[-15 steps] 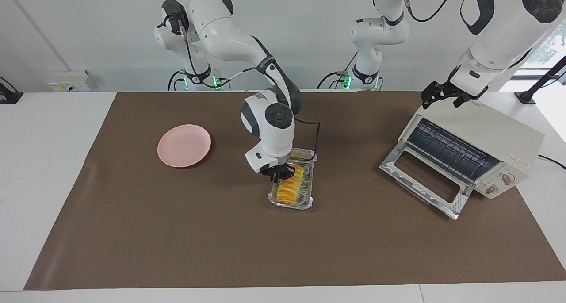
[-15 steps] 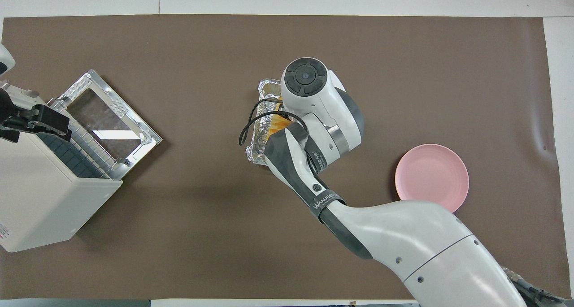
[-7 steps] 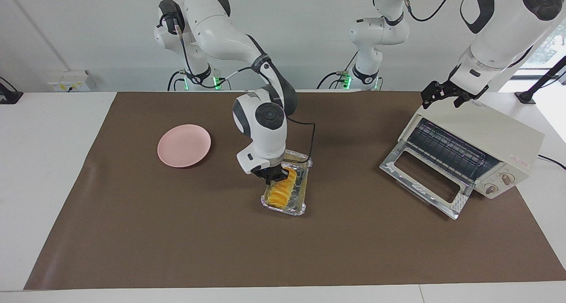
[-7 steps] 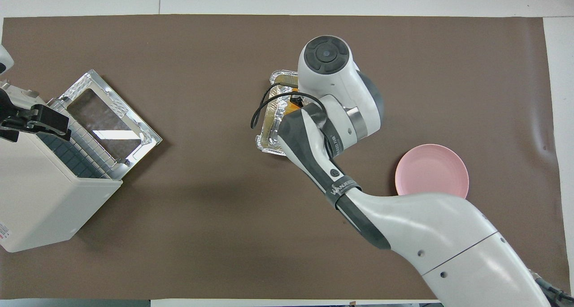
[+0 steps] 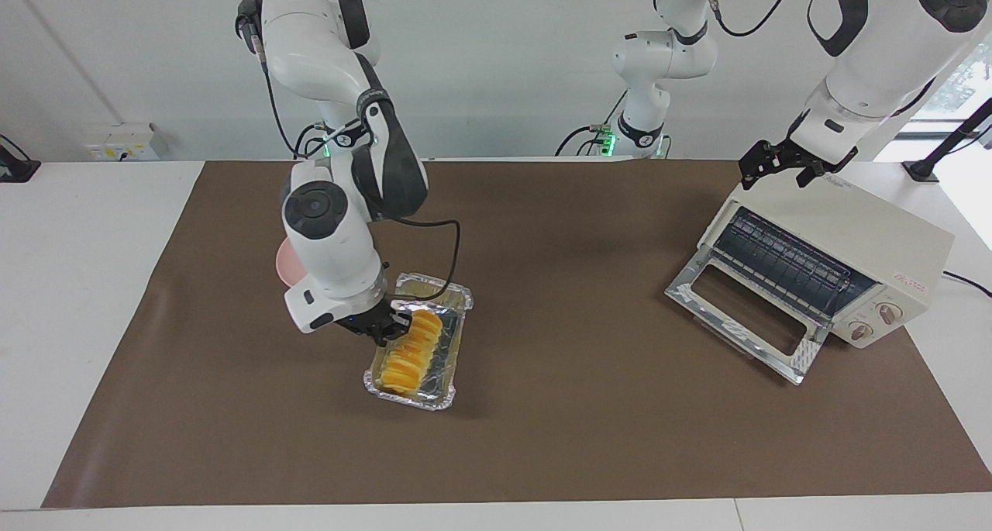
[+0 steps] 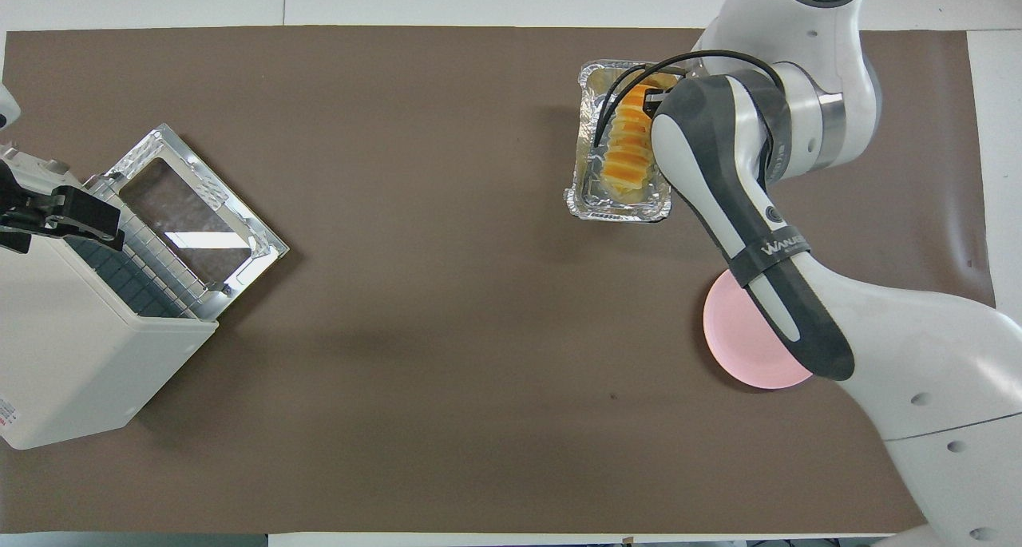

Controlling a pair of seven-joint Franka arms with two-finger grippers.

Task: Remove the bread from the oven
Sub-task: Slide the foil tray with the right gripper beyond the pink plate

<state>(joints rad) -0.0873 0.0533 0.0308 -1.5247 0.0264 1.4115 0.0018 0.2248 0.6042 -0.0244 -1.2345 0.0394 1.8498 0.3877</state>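
Right claw (image 5: 385,328) grips what looks like the foil tray's (image 5: 448,392) rim, bread (image 5: 411,351) beside it inside, long axis pointing away from the robots. Left claw (image 5: 777,163) waits, apparently parted, atop the open toaster oven (image 5: 868,236).

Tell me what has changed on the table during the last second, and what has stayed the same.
The right hand, at the bread, has travelled toward the right arm's end of the table, and the foil tray with the bread in it has gone along, ending close to the pink plate. The oven has kept its door open, and the left hand waits over its top as before.
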